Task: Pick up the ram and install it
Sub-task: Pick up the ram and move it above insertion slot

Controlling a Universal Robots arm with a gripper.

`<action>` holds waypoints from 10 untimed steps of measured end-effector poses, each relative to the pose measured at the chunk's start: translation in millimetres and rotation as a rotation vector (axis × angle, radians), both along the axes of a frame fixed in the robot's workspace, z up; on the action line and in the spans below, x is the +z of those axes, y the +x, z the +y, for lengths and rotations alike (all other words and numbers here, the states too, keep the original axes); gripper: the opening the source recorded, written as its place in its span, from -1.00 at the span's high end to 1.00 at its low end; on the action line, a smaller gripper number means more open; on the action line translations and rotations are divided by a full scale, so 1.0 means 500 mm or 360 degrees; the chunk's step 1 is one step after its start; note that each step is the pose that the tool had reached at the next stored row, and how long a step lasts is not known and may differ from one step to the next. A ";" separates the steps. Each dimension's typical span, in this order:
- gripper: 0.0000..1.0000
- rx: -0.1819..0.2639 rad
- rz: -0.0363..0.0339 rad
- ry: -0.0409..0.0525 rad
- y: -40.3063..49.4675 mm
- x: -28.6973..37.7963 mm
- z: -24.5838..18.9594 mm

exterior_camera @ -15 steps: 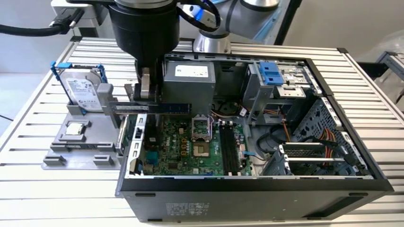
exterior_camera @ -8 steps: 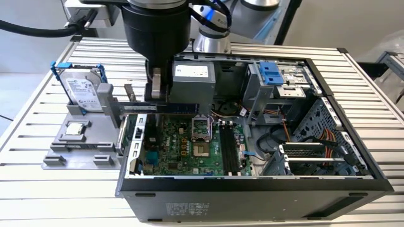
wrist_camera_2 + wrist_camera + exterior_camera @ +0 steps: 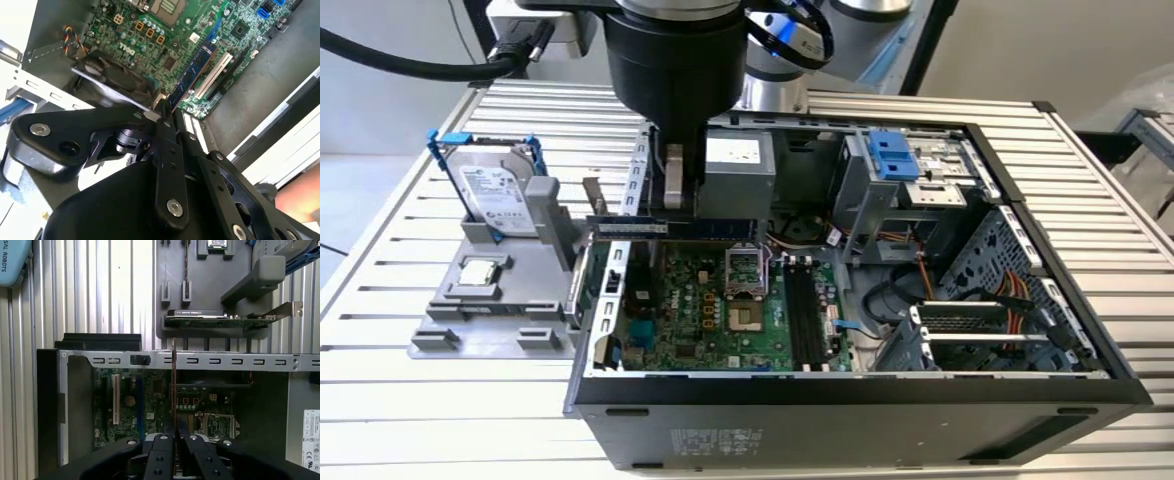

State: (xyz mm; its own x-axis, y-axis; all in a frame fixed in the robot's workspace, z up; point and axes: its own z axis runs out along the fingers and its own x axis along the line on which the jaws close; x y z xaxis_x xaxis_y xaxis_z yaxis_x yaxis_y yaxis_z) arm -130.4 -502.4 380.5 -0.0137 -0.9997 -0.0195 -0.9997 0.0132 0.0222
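Gripper [image 3: 674, 205]: I read it as pinched narrow on the ram, hanging over the holder-side part of the case [image 3: 854, 420].
Fingers [image 3: 161, 450]: in the first wrist view they press on both faces of the stick, which shows there edge-on as a thin line between them.
Ram [image 3: 720, 227]: held level and on edge above the case. One end is over the case wall [image 3: 225, 361] that faces the holder [image 3: 480, 310], and the rest is over the board [image 3: 694, 310].
Slots [image 3: 803, 315]: on the board inside the case, further from that wall than the ram is. They look to run crosswise to the stick as I hold it.
Risk, alignment: I judge that if the stick goes down at this heading it cannot seat. It would bridge the slots and take the load on its thin edge.
Risk, wall: the overhanging end could catch the case wall on a straight descent and twist in the grip.
Risk, grip: the hold is narrow and near the middle, so I expect any knock at either end to pivot the stick.
Risk, socket [image 3: 744, 290]: it sits inside the case between the wall and the slots, so a low sweep could rake it.
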 end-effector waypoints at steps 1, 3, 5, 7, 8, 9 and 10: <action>1.00 0.0000 0.0000 0.0000 0.003 0.000 0.0000; 1.00 0.0000 0.0000 0.0000 0.010 0.000 0.0000; 1.00 0.0000 0.0000 0.0000 0.016 0.000 0.0000; 1.00 0.0000 0.0000 0.0000 0.022 0.000 0.0000; 1.00 0.0000 0.0000 0.0000 0.025 0.000 0.0000; 1.00 0.0000 0.0000 0.0000 0.028 0.000 0.0000; 1.00 0.0000 0.0000 0.0000 0.031 0.000 0.0000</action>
